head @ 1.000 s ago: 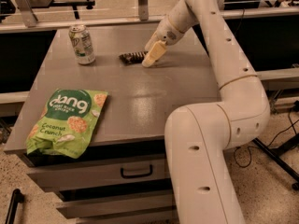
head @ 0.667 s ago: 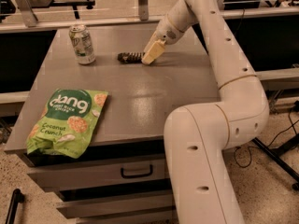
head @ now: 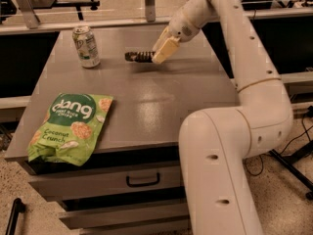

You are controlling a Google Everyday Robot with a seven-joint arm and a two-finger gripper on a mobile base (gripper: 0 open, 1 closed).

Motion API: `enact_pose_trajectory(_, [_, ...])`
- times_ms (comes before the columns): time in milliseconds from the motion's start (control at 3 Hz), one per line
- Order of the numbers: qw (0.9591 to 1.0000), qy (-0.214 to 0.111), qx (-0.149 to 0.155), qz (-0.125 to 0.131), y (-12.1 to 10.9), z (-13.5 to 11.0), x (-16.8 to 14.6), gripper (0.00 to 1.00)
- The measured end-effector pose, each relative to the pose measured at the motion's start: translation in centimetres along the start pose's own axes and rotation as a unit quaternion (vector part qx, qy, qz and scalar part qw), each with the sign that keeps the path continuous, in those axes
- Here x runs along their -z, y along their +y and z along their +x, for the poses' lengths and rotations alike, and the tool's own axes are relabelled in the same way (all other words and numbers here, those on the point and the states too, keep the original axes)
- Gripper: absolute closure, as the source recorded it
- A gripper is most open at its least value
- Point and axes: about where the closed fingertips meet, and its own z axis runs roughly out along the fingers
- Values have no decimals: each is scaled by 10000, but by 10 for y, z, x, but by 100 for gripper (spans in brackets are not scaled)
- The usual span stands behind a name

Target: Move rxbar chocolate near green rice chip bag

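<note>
The rxbar chocolate (head: 136,57), a small dark bar, sits at the back middle of the grey table (head: 146,102). Its right end is between the pale fingers (head: 165,50) of my gripper (head: 157,55). The gripper is shut on the bar and holds it just above the tabletop, with a faint shadow under it. The green rice chip bag (head: 68,127) lies flat at the table's front left corner, well apart from the bar and the gripper.
A green-and-white drink can (head: 86,46) stands upright at the back left, left of the bar. My white arm (head: 244,82) reaches over the table's right side. Drawers (head: 142,180) sit below the front edge. A rail (head: 98,22) runs behind the table.
The gripper and the bar have risen slightly and stayed at about the same place on the table. The bag and the can have not moved.
</note>
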Motion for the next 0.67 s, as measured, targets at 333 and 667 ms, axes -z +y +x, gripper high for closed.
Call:
enact_pose_trajectory(333, [9984, -409, 392, -23, 23, -29, 48, 100])
enact_pose_trajectory(667, [9973, -319, 654, 52, 36, -51, 74, 100])
